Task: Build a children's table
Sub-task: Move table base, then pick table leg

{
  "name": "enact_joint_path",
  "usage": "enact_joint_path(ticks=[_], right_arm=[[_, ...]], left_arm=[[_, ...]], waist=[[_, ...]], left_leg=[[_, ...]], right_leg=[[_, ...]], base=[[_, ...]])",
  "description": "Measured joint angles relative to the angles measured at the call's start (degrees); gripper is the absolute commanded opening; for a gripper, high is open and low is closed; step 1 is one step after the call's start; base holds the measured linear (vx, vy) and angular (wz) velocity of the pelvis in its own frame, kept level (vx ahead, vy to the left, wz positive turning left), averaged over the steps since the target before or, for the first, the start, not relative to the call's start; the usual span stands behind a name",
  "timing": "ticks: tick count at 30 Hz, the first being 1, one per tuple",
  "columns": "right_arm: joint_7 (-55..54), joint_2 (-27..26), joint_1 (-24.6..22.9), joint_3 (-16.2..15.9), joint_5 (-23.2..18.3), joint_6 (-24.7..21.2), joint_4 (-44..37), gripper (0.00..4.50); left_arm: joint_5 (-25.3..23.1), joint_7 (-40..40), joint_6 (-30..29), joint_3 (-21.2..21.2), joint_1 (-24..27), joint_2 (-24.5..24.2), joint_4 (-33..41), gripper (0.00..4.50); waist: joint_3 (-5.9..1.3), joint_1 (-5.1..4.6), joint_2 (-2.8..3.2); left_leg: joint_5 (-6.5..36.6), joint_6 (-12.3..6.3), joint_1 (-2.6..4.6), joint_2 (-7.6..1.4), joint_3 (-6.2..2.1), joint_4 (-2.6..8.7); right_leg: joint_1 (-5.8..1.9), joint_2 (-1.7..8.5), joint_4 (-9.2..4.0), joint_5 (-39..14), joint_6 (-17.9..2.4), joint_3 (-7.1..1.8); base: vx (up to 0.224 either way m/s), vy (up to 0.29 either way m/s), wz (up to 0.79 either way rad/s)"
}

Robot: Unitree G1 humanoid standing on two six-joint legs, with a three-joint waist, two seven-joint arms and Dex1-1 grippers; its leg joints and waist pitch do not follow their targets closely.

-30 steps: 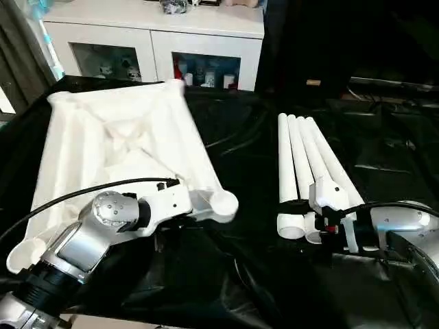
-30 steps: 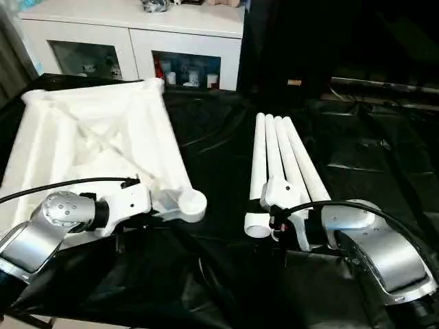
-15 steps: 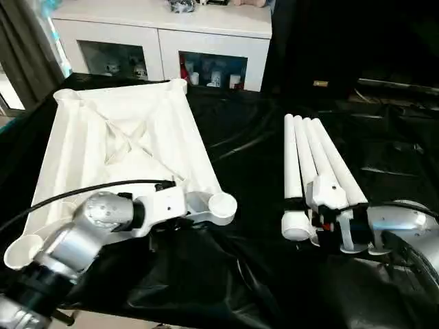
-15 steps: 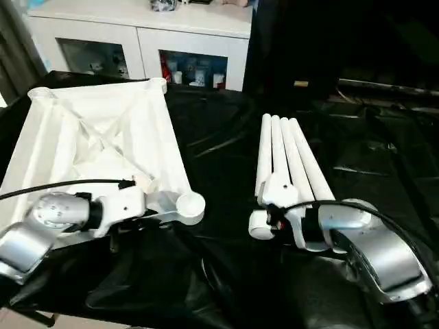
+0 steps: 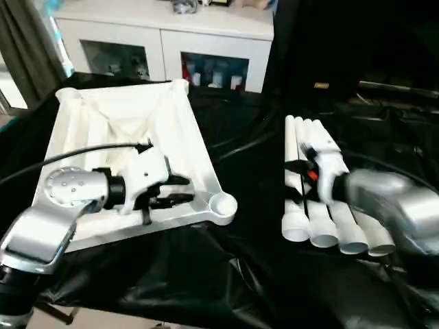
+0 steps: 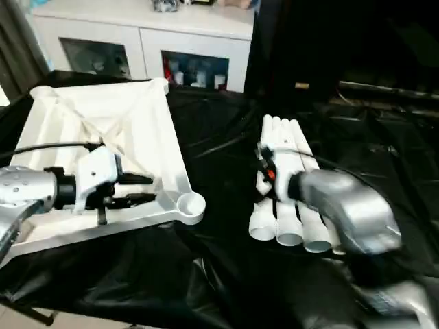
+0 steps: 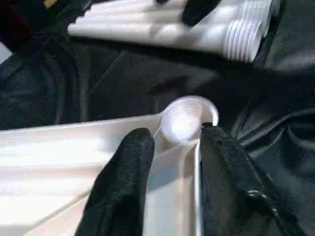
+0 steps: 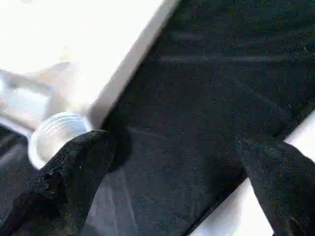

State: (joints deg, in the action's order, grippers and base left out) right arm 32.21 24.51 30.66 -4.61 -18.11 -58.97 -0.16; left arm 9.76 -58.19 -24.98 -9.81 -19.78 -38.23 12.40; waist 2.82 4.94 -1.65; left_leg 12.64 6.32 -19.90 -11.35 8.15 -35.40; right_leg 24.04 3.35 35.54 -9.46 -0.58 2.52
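Legs (image 5: 322, 205) are lying loose under the wide-spread right gripper (image 8: 172, 162); bumped, they could roll. Left gripper (image 5: 180, 190) is hovering part-open over the tabletop (image 5: 103, 123).

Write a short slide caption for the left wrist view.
Left pincer open beside the upturned tabletop's corner socket.

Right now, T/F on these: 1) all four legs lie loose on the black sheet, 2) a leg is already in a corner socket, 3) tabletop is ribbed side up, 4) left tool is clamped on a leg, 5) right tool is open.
1) True. The four legs lie side by side on the black sheet.
2) False. The near corner socket is empty.
3) True. The tabletop shows its ribbed underside.
4) False. The left tool hangs over the tabletop's near edge, its fingers parted, no leg between them.
5) True. The right tool has its fingers wide apart, nothing between them.
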Motion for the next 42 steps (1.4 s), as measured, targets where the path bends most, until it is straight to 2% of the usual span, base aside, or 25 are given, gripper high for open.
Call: enact_joint_path(ticks=[3, 10, 15, 16, 20, 21, 23, 28, 33, 42], right_arm=[[-5.11, -4.34, 2.87, 1.26, 1.02, -4.28, 2.63, 4.50], [-13.32, -8.20, 6.87, 4.24, 4.09, -10.99, 7.29, 4.50], [-18.75, -10.52, 7.87, 6.42, 5.52, -12.90, 9.43, 4.50], [-19.40, -10.58, 7.87, 6.67, 5.65, -13.23, 9.47, 4.50], [-21.13, -11.19, 7.87, 7.61, 6.76, -14.26, 9.46, 4.50], [-21.80, -11.56, 7.86, 7.92, 6.89, -14.75, 9.46, 4.50], [-22.35, -12.30, 7.80, 8.72, 7.05, -15.51, 9.46, 4.50], [-23.22, -13.18, 6.95, 9.10, 6.73, -17.40, 9.46, 4.50], [-23.70, -13.76, 6.44, 9.09, 6.79, -18.00, 9.81, 4.50], [-24.15, -14.11, 6.65, 9.21, 6.87, -17.86, 12.52, 4.50]], left_arm=[[0.16, 1.07, -1.38, -1.72, 0.37, 1.63, 1.65, 2.29], [1.59, 1.68, -4.63, -2.92, 1.00, 3.08, 3.06, 2.89], [1.63, 1.72, -5.57, -3.29, 1.02, 2.90, 3.78, 3.24], [1.64, 1.70, -5.71, -3.47, 1.02, 2.81, 4.14, 3.47], [1.69, 1.59, -6.07, -3.63, 1.02, 2.54, 4.37, 3.61], [1.73, 1.46, -6.25, -3.78, 1.03, 2.10, 4.45, 3.89], [1.77, 1.09, -6.44, -4.08, 1.12, 1.34, 4.82, 3.98], [1.87, 0.79, -7.09, -4.27, 1.22, 1.17, 5.40, 4.42], [2.10, 0.44, -7.36, -4.76, 1.22, 0.86, 5.42, 4.48], [2.79, -0.05, -8.07, -5.01, 1.60, 0.38, 6.65, 4.48]], waist=[[0.01, -0.06, -0.10], [0.26, -0.13, -0.54], [0.27, -0.27, -0.54], [0.27, -0.22, -0.54], [0.27, -0.28, -0.54], [0.28, -0.33, -0.52], [0.30, -0.53, -0.50], [0.32, -0.82, -0.45], [0.32, -1.43, -0.45], [0.32, -1.58, -0.46]], left_leg=[[-0.01, 0.03, 0.00, -0.01, 0.01, 0.00], [-0.12, 0.21, 0.01, -0.03, 0.01, 0.00], [-0.15, 0.28, 0.01, -0.04, 0.03, 0.00], [-0.16, 0.29, 0.01, -0.04, 0.03, 0.00], [-0.17, 0.31, 0.02, -0.04, 0.03, 0.00], [-0.19, 0.34, 0.02, -0.04, 0.03, 0.00], [-0.20, 0.35, 0.02, -0.04, 0.03, 0.00], [-0.21, 0.37, 0.02, -0.05, 0.03, 0.00], [-0.22, 0.39, 0.03, -0.06, 0.03, 0.00], [-0.22, 0.39, 0.05, -0.06, 0.03, 0.00]], right_leg=[[0.03, 0.00, 0.08, 0.00, -0.01, -0.01], [0.07, 0.00, 0.20, -0.03, 0.02, -0.01], [0.10, -0.01, 0.26, -0.04, 0.04, -0.01], [0.10, -0.01, 0.26, -0.04, 0.04, -0.02], [0.10, -0.01, 0.28, -0.04, 0.04, -0.02], [0.11, -0.01, 0.29, -0.04, 0.04, -0.02], [0.12, -0.01, 0.30, -0.04, 0.04, -0.02], [0.11, -0.01, 0.32, -0.03, 0.02, -0.02], [0.11, -0.02, 0.35, -0.03, 0.02, -0.01], [0.10, -0.02, 0.35, -0.03, 0.02, -0.01]], base=[[0.000, 0.000, 0.00], [0.000, 0.000, 0.00], [0.000, 0.000, 0.00], [0.000, 0.000, 0.00], [0.000, 0.000, 0.00], [0.000, 0.000, 0.00], [0.000, 0.000, 0.00], [0.000, 0.000, 0.00], [0.000, 0.000, 0.00], [0.000, 0.000, 0.00]])
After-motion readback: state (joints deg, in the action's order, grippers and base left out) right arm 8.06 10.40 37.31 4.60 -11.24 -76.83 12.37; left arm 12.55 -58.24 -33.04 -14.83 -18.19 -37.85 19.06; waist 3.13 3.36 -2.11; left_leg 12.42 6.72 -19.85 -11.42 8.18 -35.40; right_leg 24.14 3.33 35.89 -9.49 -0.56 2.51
